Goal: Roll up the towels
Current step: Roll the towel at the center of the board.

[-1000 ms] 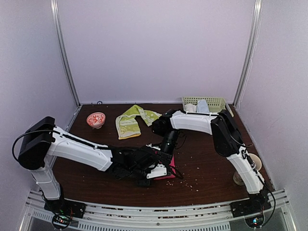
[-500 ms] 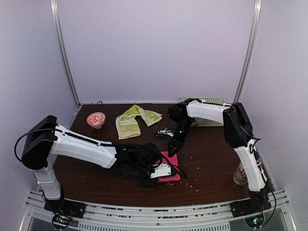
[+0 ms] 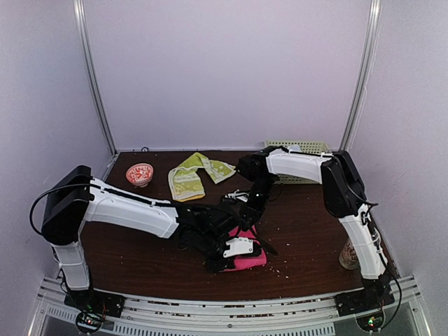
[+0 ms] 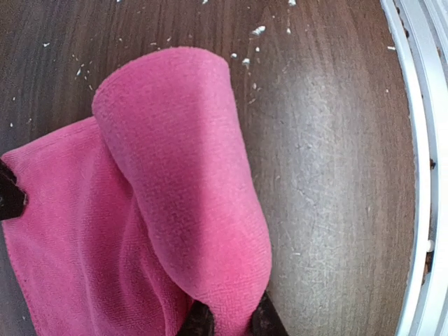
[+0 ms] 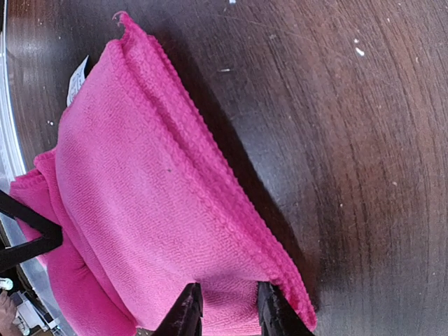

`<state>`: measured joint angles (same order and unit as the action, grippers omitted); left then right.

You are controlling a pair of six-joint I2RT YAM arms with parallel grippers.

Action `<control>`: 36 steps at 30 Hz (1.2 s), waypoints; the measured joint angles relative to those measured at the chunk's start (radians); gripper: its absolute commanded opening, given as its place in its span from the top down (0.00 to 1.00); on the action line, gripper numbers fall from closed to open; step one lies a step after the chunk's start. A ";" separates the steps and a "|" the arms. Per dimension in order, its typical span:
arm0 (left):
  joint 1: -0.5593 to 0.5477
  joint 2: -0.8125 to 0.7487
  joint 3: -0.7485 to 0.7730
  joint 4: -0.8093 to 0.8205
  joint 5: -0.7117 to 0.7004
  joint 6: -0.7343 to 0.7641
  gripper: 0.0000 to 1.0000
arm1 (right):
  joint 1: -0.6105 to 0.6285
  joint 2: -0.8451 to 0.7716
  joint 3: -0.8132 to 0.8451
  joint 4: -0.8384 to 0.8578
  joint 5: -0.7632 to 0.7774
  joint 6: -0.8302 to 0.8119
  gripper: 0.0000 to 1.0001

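pink towel (image 3: 250, 257) is now bunched up higher. your left gripper (image 4: 232, 323) still pinches its fold, and your right gripper (image 5: 229, 309) has dropped back to its edge, still part open.

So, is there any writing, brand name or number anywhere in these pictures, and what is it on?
No text can be read in any of the views.
White tag at the edge of the pink towel: too small and blurred to read.
Red-patterned bowl: only decoration, no letters that I can make out.
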<state>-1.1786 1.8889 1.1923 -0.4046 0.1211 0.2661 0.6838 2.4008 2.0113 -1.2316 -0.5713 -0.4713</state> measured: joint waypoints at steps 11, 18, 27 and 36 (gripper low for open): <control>0.121 0.077 0.073 -0.031 0.270 -0.042 0.96 | -0.064 -0.085 0.140 -0.062 -0.081 -0.060 0.48; 0.287 0.246 0.195 -0.119 0.716 -0.095 0.94 | -0.204 -0.557 -0.042 0.114 -0.077 -0.019 0.36; 0.368 0.451 0.352 -0.289 1.056 -0.117 0.95 | -0.201 -0.913 -0.404 0.361 -0.096 0.001 0.00; 0.375 0.460 0.358 -0.309 1.070 -0.142 0.91 | 0.103 -0.883 -0.663 0.375 -0.061 -0.209 0.44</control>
<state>-0.8036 2.3486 1.5501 -0.7136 1.1915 0.1242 0.7868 1.5181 1.3487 -0.8566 -0.6327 -0.6804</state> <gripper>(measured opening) 0.123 0.636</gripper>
